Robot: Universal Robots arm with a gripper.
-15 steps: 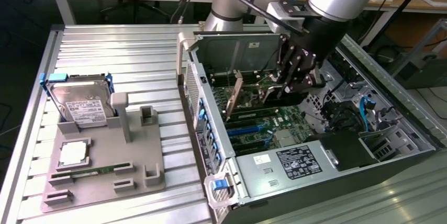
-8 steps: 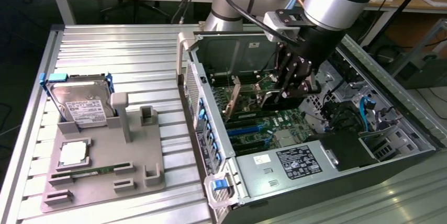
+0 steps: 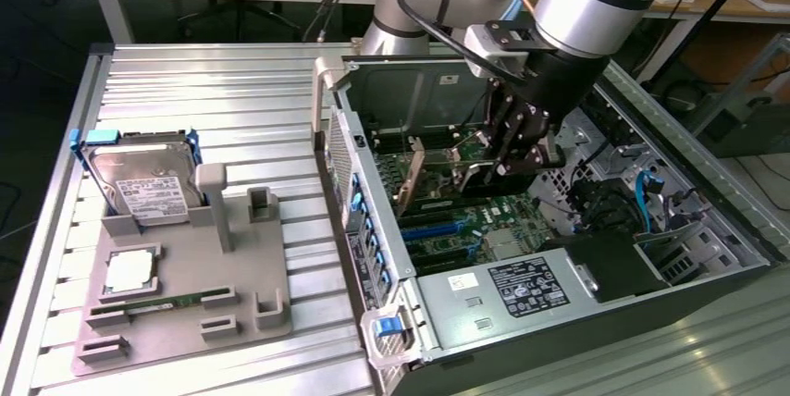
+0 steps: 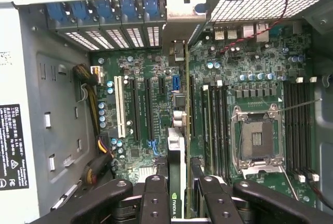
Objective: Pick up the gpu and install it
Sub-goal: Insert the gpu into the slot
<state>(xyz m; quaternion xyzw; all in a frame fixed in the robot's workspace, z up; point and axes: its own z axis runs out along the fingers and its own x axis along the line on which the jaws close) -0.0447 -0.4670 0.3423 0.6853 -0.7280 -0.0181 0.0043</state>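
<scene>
My gripper (image 3: 512, 163) reaches down into the open computer case (image 3: 722, 257) and is shut on the gpu (image 3: 435, 169). The gpu is a dark card with a silver end bracket. It stands on edge over the green motherboard (image 3: 475, 220), with the bracket toward the case's rear slot wall. In the wrist view the gpu (image 4: 176, 182) runs edge-on between my black fingers (image 4: 155, 200), and its bracket end lies near the rear slot openings. The card lines up with the long expansion slots (image 4: 136, 109). I cannot tell whether its edge is seated in a slot.
A grey parts holder (image 3: 185, 276) on the exterior view's left carries a hard drive (image 3: 142, 183), a CPU (image 3: 129, 271) and a green RAM stick (image 3: 161, 305). Inside the case are the power supply (image 3: 519, 285), the empty CPU socket (image 4: 257, 138), cables (image 4: 99, 156) and blue slot latches (image 4: 104, 10).
</scene>
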